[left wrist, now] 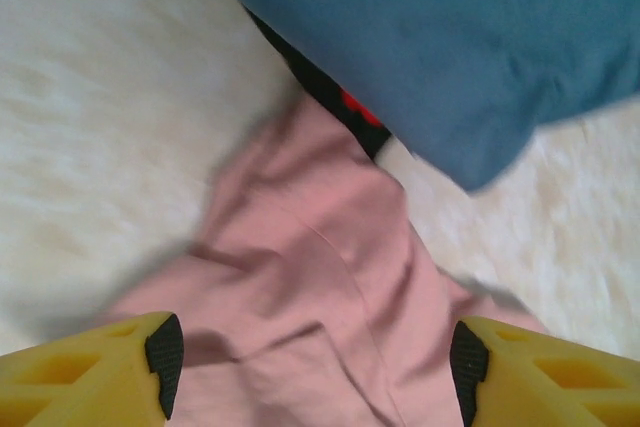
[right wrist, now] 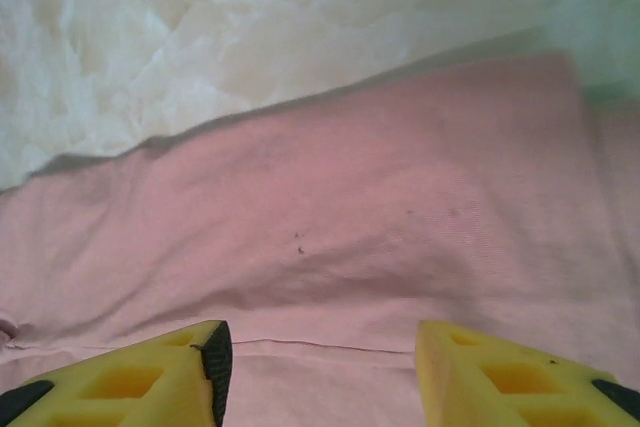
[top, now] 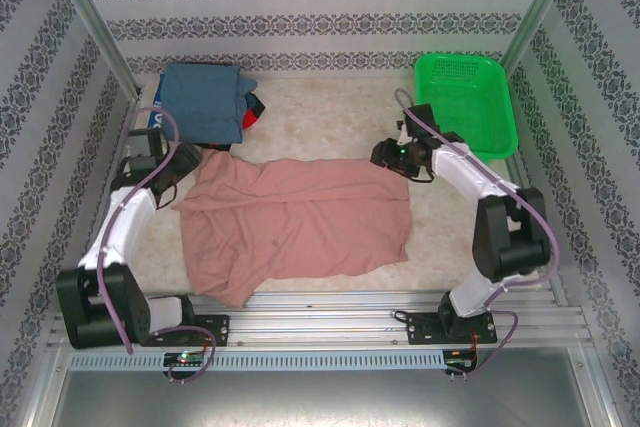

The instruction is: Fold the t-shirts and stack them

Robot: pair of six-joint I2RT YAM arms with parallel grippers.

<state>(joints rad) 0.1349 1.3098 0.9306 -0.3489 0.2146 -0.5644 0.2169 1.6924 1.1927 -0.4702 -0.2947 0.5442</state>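
My left gripper (left wrist: pixel 315 379) hangs over the far left corner of the large dusty-pink cloth t-shirt (left wrist: pixel 320 297). My yellow fingers (left wrist: pixel 100 372) with their black pads are spread wide, with nothing caught between them, only rumpled pink fabric below. I cannot tell whether the pads touch the cloth. Just past that corner sits the folded blue-grey cloth t-shirt (left wrist: pixel 450 37), and from under its edge peeks a dark garment with a red patch (left wrist: pixel 335 102), which the pink corner runs right up against. My right gripper (right wrist: pixel 320 377) is over the far right edge of the same pink shirt, its fingers also parted and pinching nothing. A hem seam crosses the cloth between them, and the pale marbled tabletop (right wrist: pixel 200 27) begins just beyond the shirt's edge. From the camera above, the pink shirt lies opened out across the middle of the table, wider than it is deep, creased, with one flap trailing toward the near left. The blue-grey stack rests at the far left, and the green plastic mesh basket (top: pixel 465 102) stands at the far right, near my right wrist but apart from the shirt.
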